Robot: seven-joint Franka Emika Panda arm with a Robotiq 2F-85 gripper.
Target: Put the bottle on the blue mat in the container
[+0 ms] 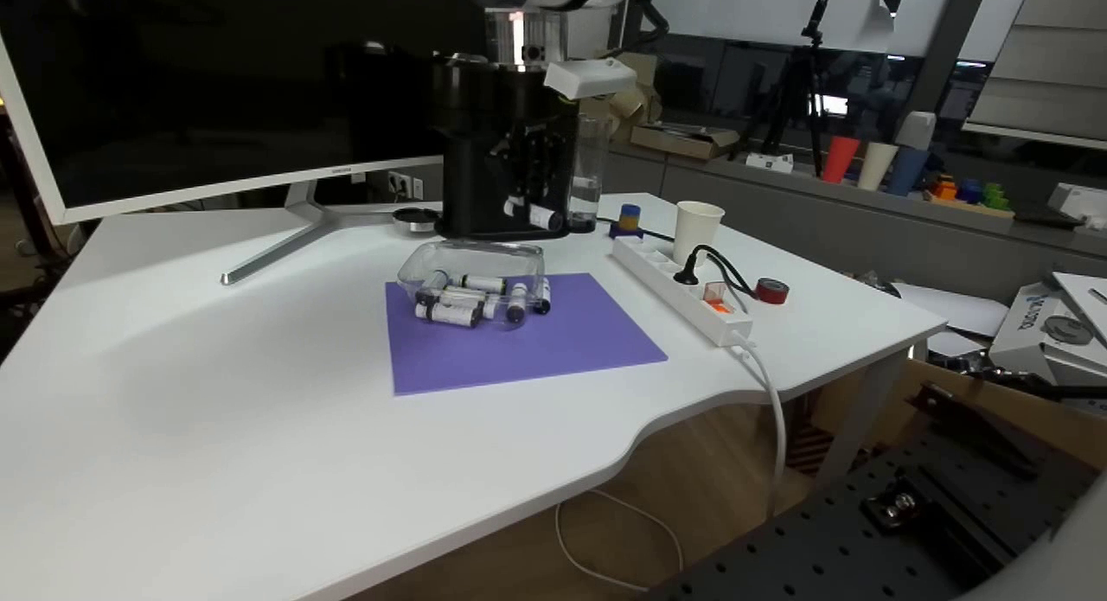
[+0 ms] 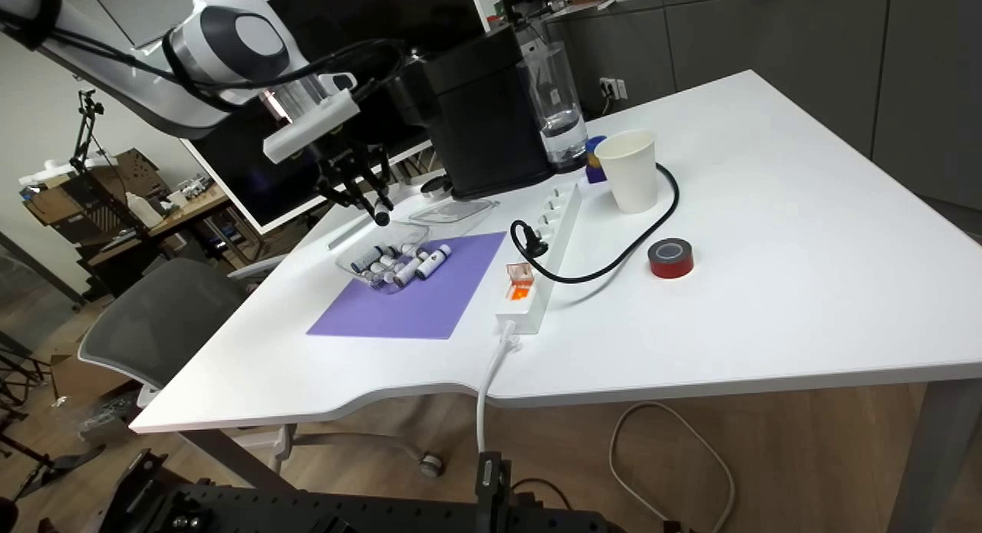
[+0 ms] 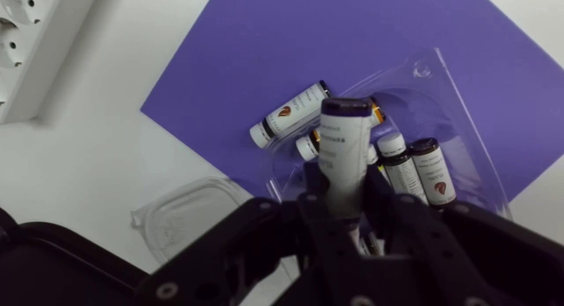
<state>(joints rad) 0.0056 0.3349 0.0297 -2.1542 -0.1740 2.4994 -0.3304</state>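
Observation:
My gripper [image 1: 529, 205] [image 2: 373, 197] [image 3: 346, 182] is shut on a small white-labelled bottle [image 1: 545, 217] [image 2: 382, 211] [image 3: 346, 143] with a dark end, held in the air above the clear plastic tub [image 1: 415, 264] [image 2: 349, 253] [image 3: 460, 94]. The tub sits on the blue-violet mat [image 1: 519, 354] [image 2: 391, 314] [image 3: 264, 42] with several similar bottles inside. Another such bottle [image 2: 434, 262] [image 3: 295, 110] lies on the mat beside the tub. No all-white bottle shows. The tall black coffee machine [image 1: 463, 186] [image 2: 487, 119] stands at the back, close to my gripper.
A clear lid [image 2: 454, 211] [image 3: 176, 226] lies near the coffee machine. A white power strip [image 1: 675, 290] [image 2: 537, 287] with cables runs beside the mat. A paper cup [image 1: 696, 225], a tape roll [image 1: 771, 290], a tall glass [image 1: 585, 186] and a large monitor [image 1: 242, 91] also stand there.

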